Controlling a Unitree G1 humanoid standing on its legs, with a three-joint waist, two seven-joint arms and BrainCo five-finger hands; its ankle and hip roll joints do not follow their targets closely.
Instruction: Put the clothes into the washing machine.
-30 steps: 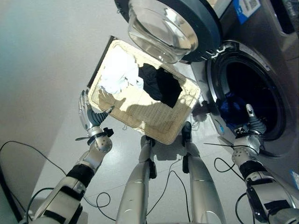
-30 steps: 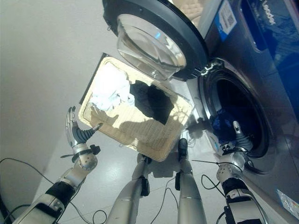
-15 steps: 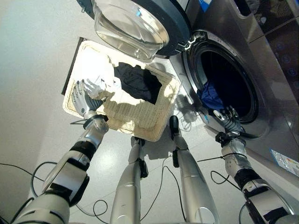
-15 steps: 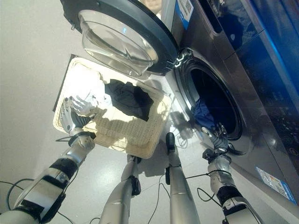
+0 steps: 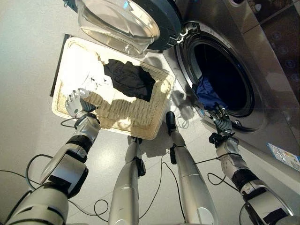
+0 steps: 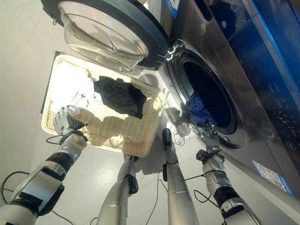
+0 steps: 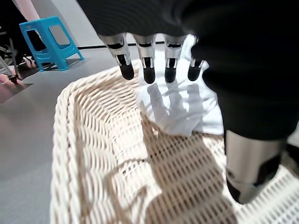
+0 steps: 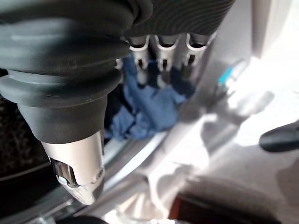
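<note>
Front-loading grey washing machine [image 5: 262, 70] stood at the right on the pale grey floor [image 5: 28, 56], its round glass-bowl door [image 5: 124, 21] swung wide open over the far end of the basket. Rectangular cream wicker laundry basket [image 5: 136, 126] sat on the floor just left of the drum opening.

Clothes: black garment [image 5: 129, 79] lay in the basket's middle, toward the machine side. White garment [image 5: 91, 79] was bunched against the basket's left rim. Blue garment [image 5: 208, 96] was draped over the lower lip of the drum opening, partly inside.

Left robot hand [image 5: 75, 103] hovered at the basket's near-left corner, above the weave. In the left wrist view its fingers [image 7: 149, 70] were straight and spread, holding nothing, pointed at the white garment [image 7: 182, 107] without touching it.

Right robot hand [image 5: 221, 123] was at the lower rim of the drum opening, just beside the blue garment. Right wrist view showed its fingers [image 8: 161, 60] extended over the blue cloth [image 8: 149, 107], relaxed, gripping nothing.

Blue-white sticker [image 5: 286, 154] sat low on the machine front; print too small to read. Light blue plastic stool [image 7: 46, 39] stood on the floor beyond the basket in the left wrist view.
</note>
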